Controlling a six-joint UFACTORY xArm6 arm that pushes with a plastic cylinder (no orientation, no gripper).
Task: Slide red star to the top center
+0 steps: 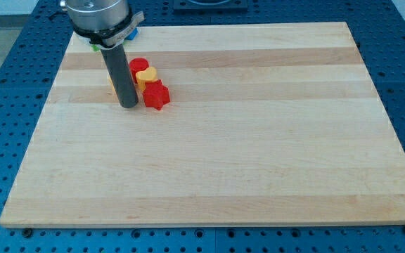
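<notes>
The red star (157, 95) lies on the wooden board (259, 154) in the upper left part of the view. My tip (129, 105) rests on the board just left of the red star, close to it or touching it. A yellow heart-shaped block (146, 76) sits just above the star, and a red round block (138, 66) sits above that. The three blocks stand in a tight cluster.
Behind the rod, an orange-yellow block (111, 86) shows as a sliver at its left side. A green block (92, 47) and a blue block (133, 31) peek out under the arm's head at the board's top left edge.
</notes>
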